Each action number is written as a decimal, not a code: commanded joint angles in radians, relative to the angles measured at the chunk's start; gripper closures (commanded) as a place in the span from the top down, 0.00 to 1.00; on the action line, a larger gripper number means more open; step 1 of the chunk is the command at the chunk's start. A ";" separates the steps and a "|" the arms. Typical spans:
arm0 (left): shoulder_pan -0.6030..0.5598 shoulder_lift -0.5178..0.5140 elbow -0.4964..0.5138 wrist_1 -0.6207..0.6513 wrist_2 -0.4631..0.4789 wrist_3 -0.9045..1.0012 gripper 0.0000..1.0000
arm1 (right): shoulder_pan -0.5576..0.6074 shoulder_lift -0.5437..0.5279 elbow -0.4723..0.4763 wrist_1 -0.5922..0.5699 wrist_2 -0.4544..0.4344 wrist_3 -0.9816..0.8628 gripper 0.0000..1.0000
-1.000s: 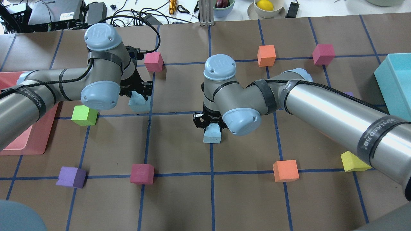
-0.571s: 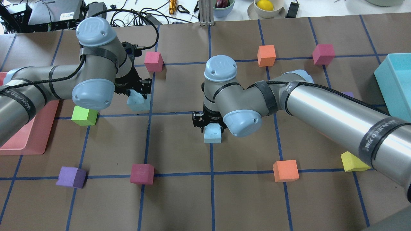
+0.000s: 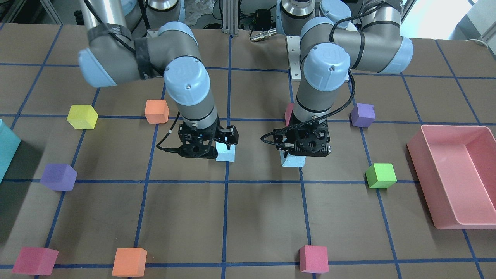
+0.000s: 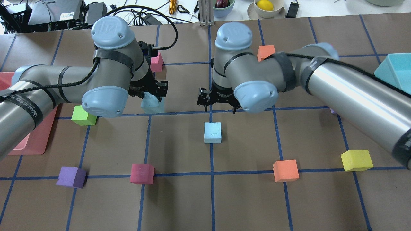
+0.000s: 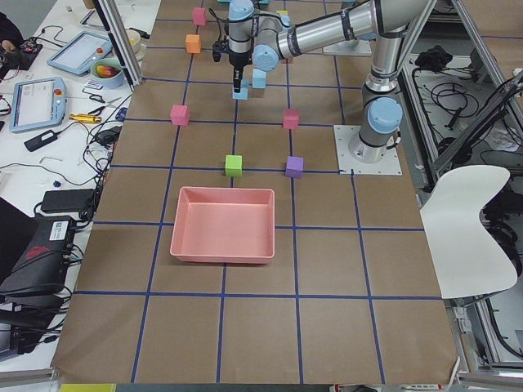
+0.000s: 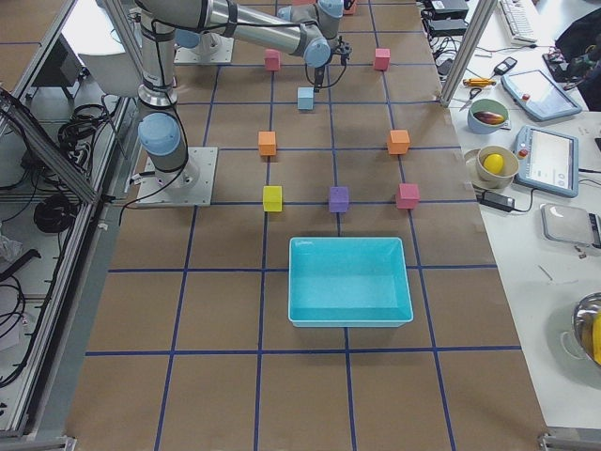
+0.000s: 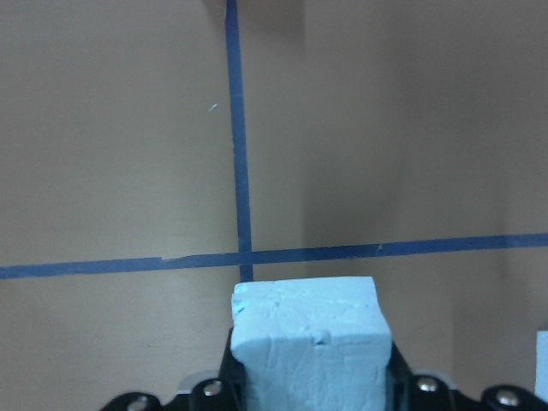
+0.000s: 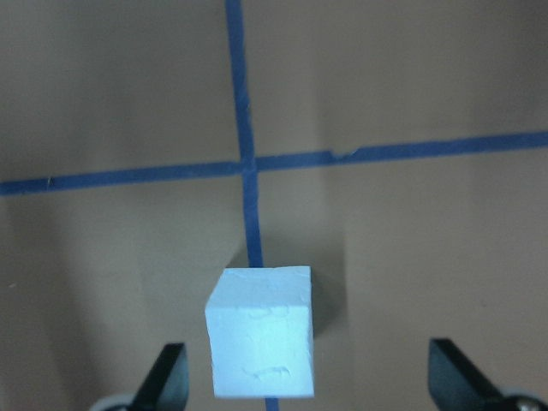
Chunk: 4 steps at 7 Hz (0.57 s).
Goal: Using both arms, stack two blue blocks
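Observation:
One pale blue block (image 4: 213, 132) rests on the table on a blue tape line, also in the front view (image 3: 226, 154). My right gripper (image 4: 220, 103) is open and empty, raised above and just beyond it. The right wrist view shows this block (image 8: 261, 342) between the spread fingers (image 8: 169, 377), untouched. My left gripper (image 4: 153, 97) is shut on the second blue block (image 4: 152, 105) and holds it to the left of the first. The held block shows in the front view (image 3: 293, 160) and fills the lower left wrist view (image 7: 310, 342).
A pink tray (image 4: 32, 141) lies at the left edge and a teal bin (image 4: 395, 73) at the right. Loose cubes stand around: green (image 4: 84, 115), purple (image 4: 71, 177), magenta (image 4: 142, 174), orange (image 4: 285, 170), yellow (image 4: 356, 160).
My right gripper has let go of its blue block and moved up and away from it; the block stays put. My left gripper has moved right with its block.

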 commanded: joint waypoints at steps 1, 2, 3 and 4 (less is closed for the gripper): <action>-0.093 -0.005 0.004 -0.002 -0.008 -0.128 0.28 | -0.202 -0.073 -0.117 0.208 -0.001 -0.188 1.00; -0.133 -0.028 0.010 0.012 -0.044 -0.217 0.26 | -0.274 -0.085 -0.122 0.210 0.000 -0.316 1.00; -0.158 -0.049 0.031 0.013 -0.087 -0.297 0.22 | -0.309 -0.132 -0.122 0.212 -0.030 -0.334 1.00; -0.205 -0.071 0.057 0.013 -0.110 -0.349 0.20 | -0.316 -0.175 -0.123 0.201 -0.173 -0.332 1.00</action>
